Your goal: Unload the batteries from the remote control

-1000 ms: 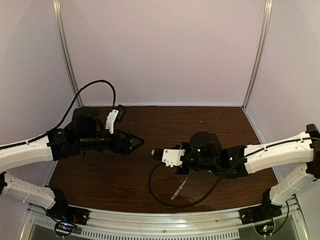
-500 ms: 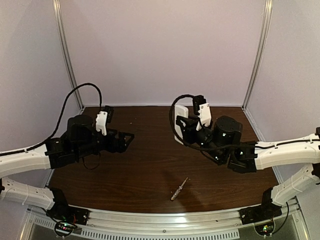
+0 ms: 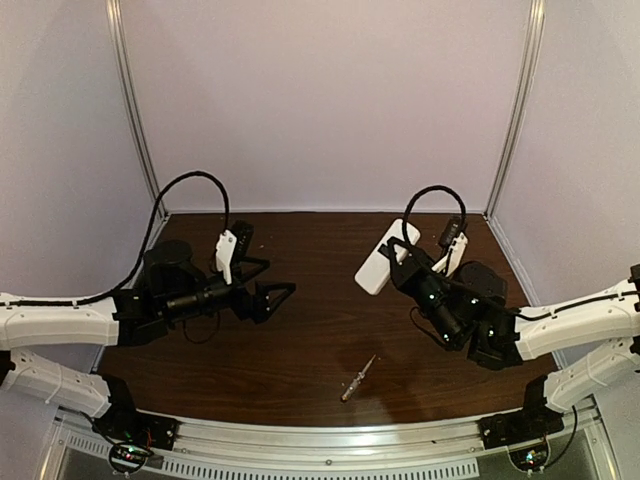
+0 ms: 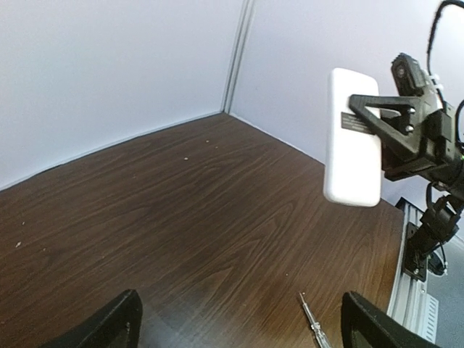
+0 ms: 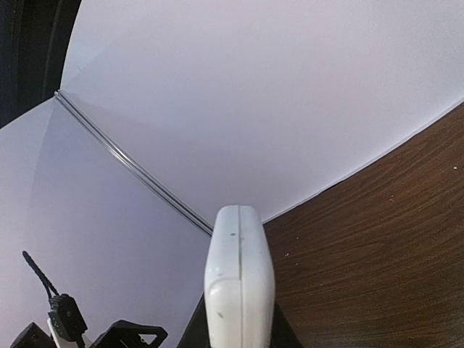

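The remote control [image 3: 377, 262] is a white bar held in the air above the back right of the table, with my right gripper [image 3: 400, 256] shut on its upper part. In the left wrist view the remote control [image 4: 353, 138] stands upright, its plain back with a dark label showing and a black finger [image 4: 388, 125] across it. The right wrist view sees the remote control [image 5: 239, 286] edge-on between its jaws. My left gripper [image 3: 274, 282] hovers open and holds nothing, to the left of the remote. No batteries are in view.
A thin silvery screwdriver [image 3: 358, 378] lies on the dark wooden table [image 3: 310, 340] near the front middle; the screwdriver [image 4: 313, 326] also shows by my left gripper's right finger. Pale walls with metal corner posts [image 3: 512, 110] close the back and sides.
My right arm has lifted the remote from low near the table's middle up and back to the right. My left gripper stayed open and shifted a little.
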